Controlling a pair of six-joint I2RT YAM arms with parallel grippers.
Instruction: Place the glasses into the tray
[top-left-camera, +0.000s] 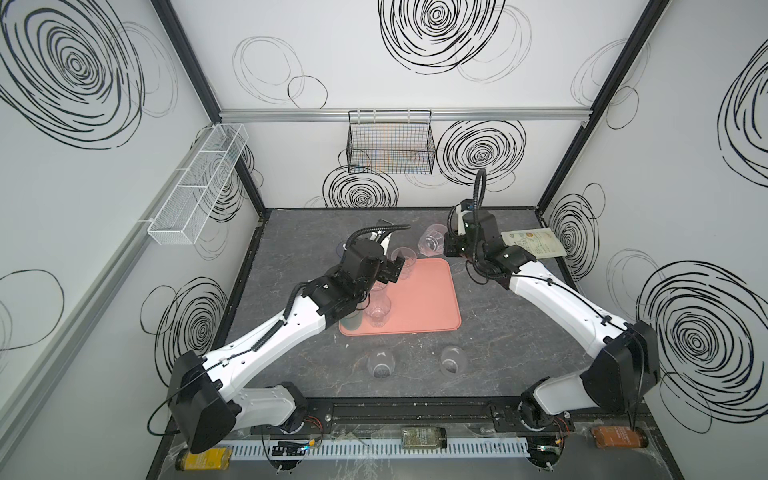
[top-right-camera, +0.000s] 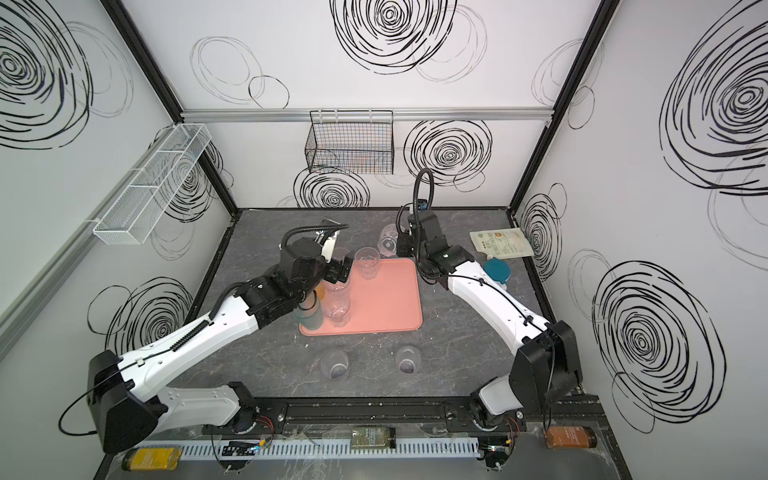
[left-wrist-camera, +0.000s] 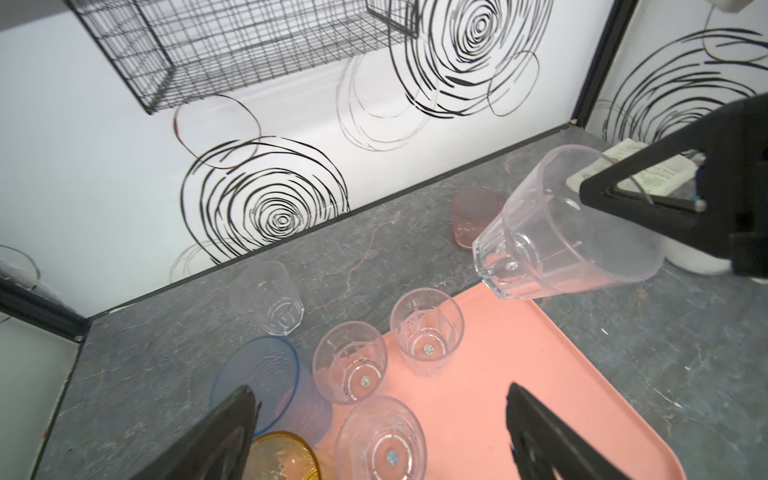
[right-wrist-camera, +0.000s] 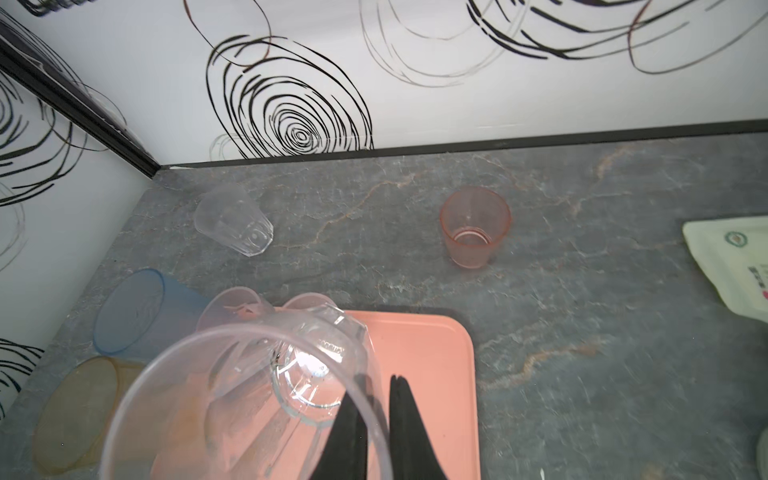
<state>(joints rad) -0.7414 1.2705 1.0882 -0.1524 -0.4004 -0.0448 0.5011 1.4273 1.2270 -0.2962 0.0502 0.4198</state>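
**Right gripper pinches a tumbler at the tray's far corner**

In both top views the right gripper (top-left-camera: 451, 246) (top-right-camera: 402, 248) is clamped on the rim of a clear faceted plastic tumbler (top-left-camera: 432, 241) (top-right-camera: 388, 241). It holds the tumbler tilted, just off the far corner of the flat salmon-pink plastic tray (top-left-camera: 424, 299) (top-right-camera: 386, 303). The left gripper (top-left-camera: 394, 269) (top-right-camera: 343, 271) is spread wide over the tray's left side and holds nothing.

From the left wrist, the left gripper (left-wrist-camera: 380, 388) gapes above three upright clear glasses (left-wrist-camera: 428, 332) standing on the tray (left-wrist-camera: 519, 374). A blue-tinted tumbler (left-wrist-camera: 257, 374) and an amber-tinted tumbler (left-wrist-camera: 282, 457) sit beside one of its fingers, at the tray's edge. Ahead of it, the right gripper (left-wrist-camera: 598, 195) grips the clear faceted plastic tumbler (left-wrist-camera: 561, 232), whose base points toward the tray's corner.

From the right wrist, the right gripper (right-wrist-camera: 376, 399) has one finger inside the tumbler (right-wrist-camera: 249, 395) and one outside. The tray (right-wrist-camera: 428, 365) lies directly beneath. Beyond the gripper, a small pink translucent cup (right-wrist-camera: 476, 226) stands on the grey stone-look table (right-wrist-camera: 582, 291), apart from the tray.
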